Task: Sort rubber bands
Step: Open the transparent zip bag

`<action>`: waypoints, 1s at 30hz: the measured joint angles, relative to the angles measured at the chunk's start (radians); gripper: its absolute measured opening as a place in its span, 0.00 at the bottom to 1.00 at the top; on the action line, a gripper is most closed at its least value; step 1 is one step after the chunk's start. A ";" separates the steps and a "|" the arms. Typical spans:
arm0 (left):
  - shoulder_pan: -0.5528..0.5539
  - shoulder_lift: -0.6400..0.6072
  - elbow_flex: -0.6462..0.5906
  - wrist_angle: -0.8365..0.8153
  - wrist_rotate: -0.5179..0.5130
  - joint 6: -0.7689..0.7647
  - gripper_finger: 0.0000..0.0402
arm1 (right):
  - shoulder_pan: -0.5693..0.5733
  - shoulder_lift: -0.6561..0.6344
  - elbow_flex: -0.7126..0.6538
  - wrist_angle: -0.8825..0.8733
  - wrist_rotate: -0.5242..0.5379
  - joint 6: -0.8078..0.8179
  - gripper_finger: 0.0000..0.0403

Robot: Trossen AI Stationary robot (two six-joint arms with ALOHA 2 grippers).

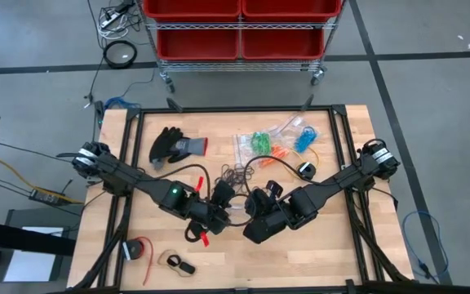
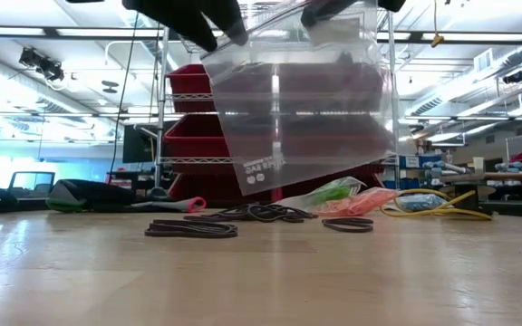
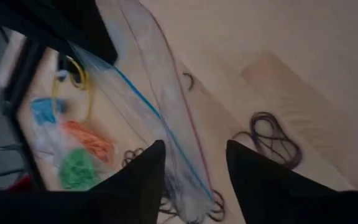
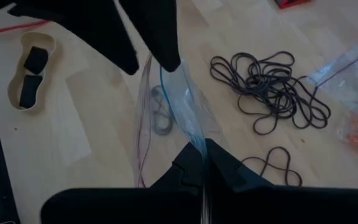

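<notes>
High view — both arms are meeting mid-table. The left gripper point(image 1: 219, 214) and right gripper point(image 1: 255, 222) are working side by side, with black rubber bands point(image 1: 233, 174) lying loose just beyond them. Bags of green, orange and blue bands point(image 1: 277, 144) are sitting farther back, a glove point(image 1: 174, 145) off to the left.

Low view — a clear plastic bag point(image 2: 306, 113) is hanging above the wood, held up at its top edge; black bands are lying flat on the table behind and below it.

Left wrist view — the fingers point(image 3: 140, 180) are standing spread, straddling the bag's rim but not yet squeezing it.

Right wrist view — the right fingers point(image 4: 185, 167) are pressed together, pinching the bag's zip edge; a tangled heap of bands is lying near.

Handling, as a judgement: the bands are looking featherlight, floppy, stretchy, likely to snag each other — pinching one strand at the heap's edge seems safest. The bag is limp and slick; gripping the stiffer rim is best.
</notes>
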 joint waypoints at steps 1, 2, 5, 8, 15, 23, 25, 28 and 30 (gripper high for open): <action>-0.001 0.000 0.000 0.012 -0.014 0.012 0.43 | 0.000 0.000 0.000 0.001 -0.002 -0.002 0.00; -0.003 0.000 0.003 0.023 -0.039 0.026 0.42 | 0.000 0.000 0.000 0.000 -0.005 -0.003 0.00; -0.011 0.000 0.042 0.022 -0.087 0.039 0.39 | -0.001 0.000 0.000 0.001 -0.007 -0.004 0.00; -0.024 -0.001 0.087 0.036 -0.057 0.037 0.39 | -0.001 0.000 0.000 0.000 -0.008 -0.004 0.00; -0.037 0.005 0.115 0.040 0.063 0.031 0.39 | -0.006 0.000 0.000 0.001 -0.014 -0.004 0.00; -0.030 0.079 0.115 0.102 -0.001 0.041 0.39 | -0.007 0.000 0.000 0.006 -0.014 -0.002 0.00; -0.028 0.090 0.114 0.116 -0.044 0.041 0.39 | -0.007 0.000 0.000 0.001 -0.014 0.002 0.00; -0.028 0.092 0.114 0.133 -0.055 0.055 0.39 | -0.006 -0.001 0.000 0.003 -0.014 0.002 0.00; -0.028 0.092 0.114 0.145 -0.065 0.062 0.39 | -0.006 -0.001 0.000 0.002 -0.014 0.002 0.00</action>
